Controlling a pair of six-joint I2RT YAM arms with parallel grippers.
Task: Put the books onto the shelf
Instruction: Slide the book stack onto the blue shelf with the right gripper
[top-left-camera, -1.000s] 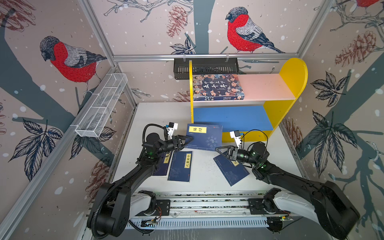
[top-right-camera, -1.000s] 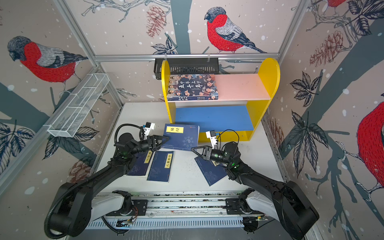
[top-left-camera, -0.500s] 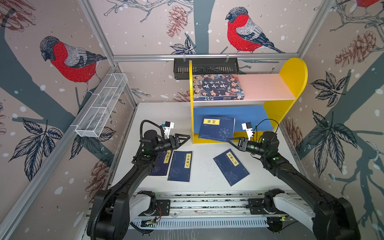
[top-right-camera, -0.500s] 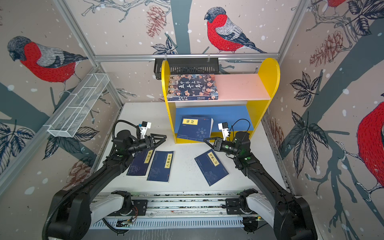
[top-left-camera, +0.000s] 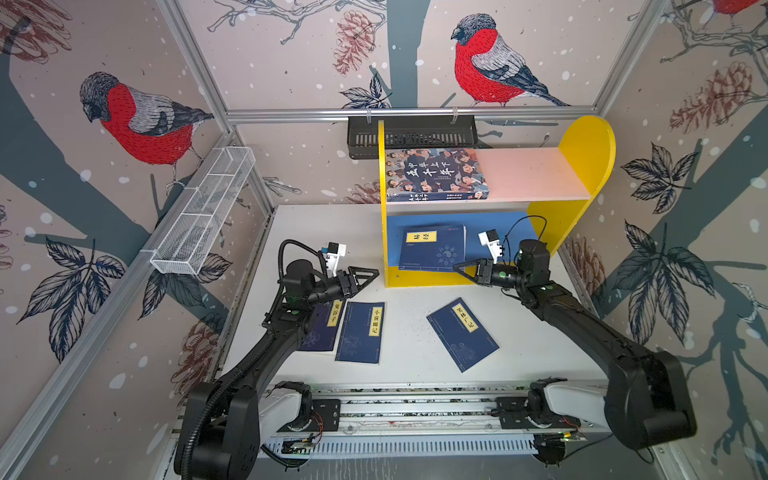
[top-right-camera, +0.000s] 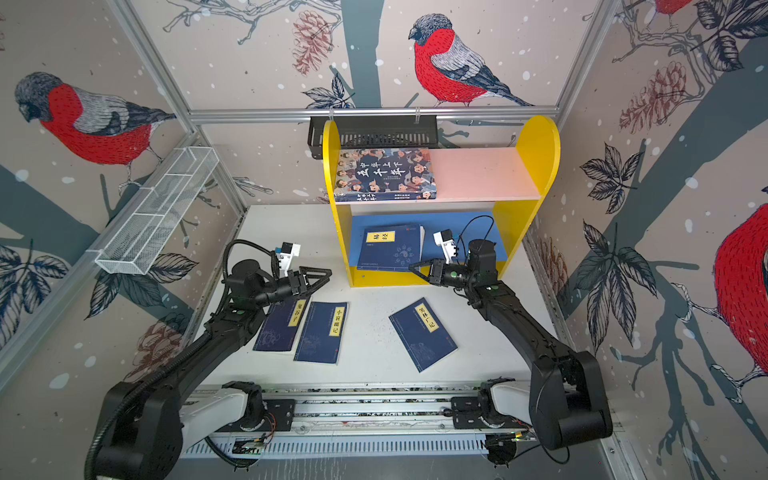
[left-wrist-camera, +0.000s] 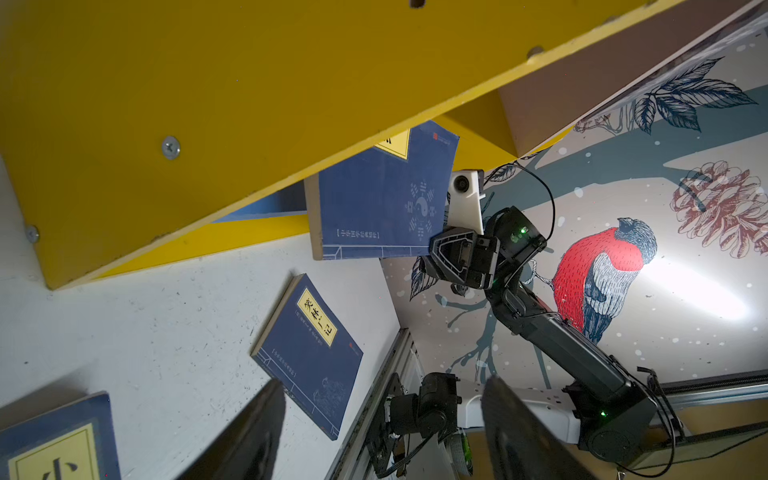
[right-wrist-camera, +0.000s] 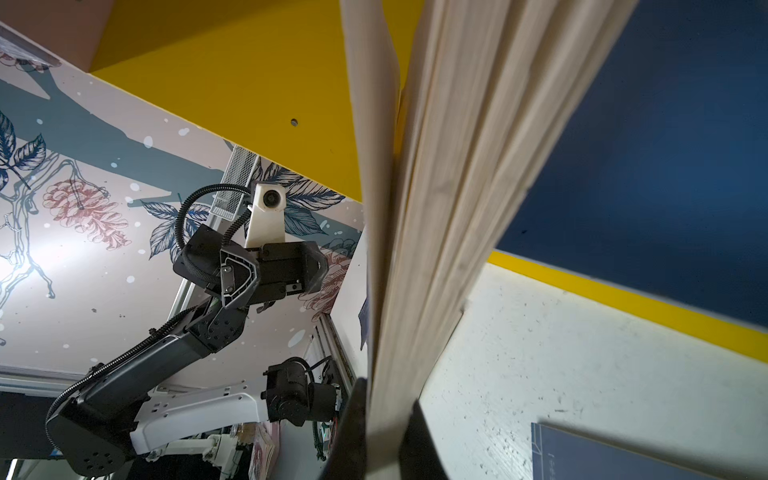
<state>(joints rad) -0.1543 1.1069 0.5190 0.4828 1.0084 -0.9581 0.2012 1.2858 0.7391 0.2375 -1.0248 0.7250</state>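
At the near edge of the blue lower board (top-left-camera: 473, 222), the fingers (right-wrist-camera: 419, 444) of the right gripper (top-left-camera: 458, 266) are clamped tight on the page edge of a navy paperback (top-left-camera: 432, 249), at its near right corner. The book is laid across the left part of that board, with its near end overhanging the yellow front strip. Its far end appears to be settled on the board, though this cannot be confirmed from these angles. To the left, above the table (top-left-camera: 415, 299) and just clear of the shelf's straight side panel, the left gripper (top-left-camera: 368, 274) is held with its fingers (left-wrist-camera: 257, 432) spread wide and nothing between them.

A second earlier the same paperback was carried high over the middle of the table, with both grippers at its edges. Since then it has been moved toward the far side and slid into the shelf (top-left-camera: 582, 166). The left gripper has been opened and drawn off it, so the book is now handled by the right arm alone.

On the pink upper board (top-left-camera: 532, 174) the cartoon-faced book (top-left-camera: 434, 174) lies flat at the left end. Three paperbacks are left on the table. Two lie side by side at the near left (top-left-camera: 361, 332), one of them partly hidden under the left arm, and a third lies angled to the near right (top-left-camera: 461, 332).

The second book is judged to be nearly shelved, with only a release, and perhaps a short push inward, still needed. The freed left gripper is well placed for the pair lying below it.
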